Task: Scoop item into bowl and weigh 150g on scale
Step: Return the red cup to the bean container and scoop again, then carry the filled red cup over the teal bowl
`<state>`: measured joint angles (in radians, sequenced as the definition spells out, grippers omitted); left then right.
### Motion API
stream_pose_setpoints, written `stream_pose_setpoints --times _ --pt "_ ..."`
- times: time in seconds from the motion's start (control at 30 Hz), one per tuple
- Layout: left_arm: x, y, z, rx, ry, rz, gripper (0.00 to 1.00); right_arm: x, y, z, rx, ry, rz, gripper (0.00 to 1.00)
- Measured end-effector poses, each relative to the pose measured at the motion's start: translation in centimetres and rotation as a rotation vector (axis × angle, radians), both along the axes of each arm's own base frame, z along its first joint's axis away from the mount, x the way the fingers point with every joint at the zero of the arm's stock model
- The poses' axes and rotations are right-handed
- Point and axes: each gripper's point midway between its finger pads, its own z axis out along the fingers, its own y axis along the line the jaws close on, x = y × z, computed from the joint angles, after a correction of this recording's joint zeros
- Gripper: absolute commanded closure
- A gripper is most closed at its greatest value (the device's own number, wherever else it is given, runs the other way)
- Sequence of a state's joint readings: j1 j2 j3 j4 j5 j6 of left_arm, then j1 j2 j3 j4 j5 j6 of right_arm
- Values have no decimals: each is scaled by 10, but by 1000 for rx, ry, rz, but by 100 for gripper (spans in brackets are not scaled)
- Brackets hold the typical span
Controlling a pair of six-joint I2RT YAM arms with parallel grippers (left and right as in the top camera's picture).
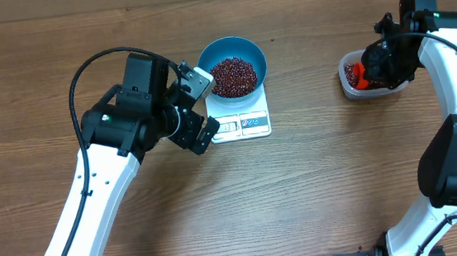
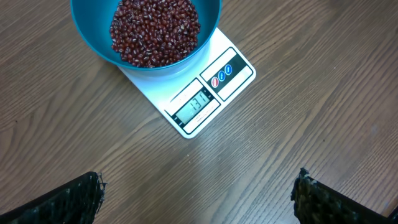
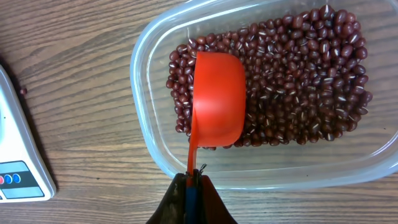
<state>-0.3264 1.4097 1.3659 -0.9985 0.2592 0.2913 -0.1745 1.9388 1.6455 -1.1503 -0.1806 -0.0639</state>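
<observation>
Right wrist: right hand (image 3: 194,177) pinches scoop (image 3: 217,99), beans (image 3: 298,74) beneath it; left hand (image 2: 199,196) spread.

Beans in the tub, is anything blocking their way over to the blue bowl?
Nothing visible. Between the tub and the bowl there is only bare table. The right tool grips the scoop, which rests on the beans, and the bowl's top is uncovered.
</observation>
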Motion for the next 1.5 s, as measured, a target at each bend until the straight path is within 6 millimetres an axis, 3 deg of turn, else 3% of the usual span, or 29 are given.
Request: stream_pose_setpoints --times 0.77,1.03,1.5 --pt "0 0 0 0 0 0 0 3 13 -5 123 -3 7 96" --pt "0 0 0 0 0 0 0 5 -7 2 257 -40 -61 96" --pt "0 0 0 0 0 0 0 -3 -45 32 537 -168 -147 96"
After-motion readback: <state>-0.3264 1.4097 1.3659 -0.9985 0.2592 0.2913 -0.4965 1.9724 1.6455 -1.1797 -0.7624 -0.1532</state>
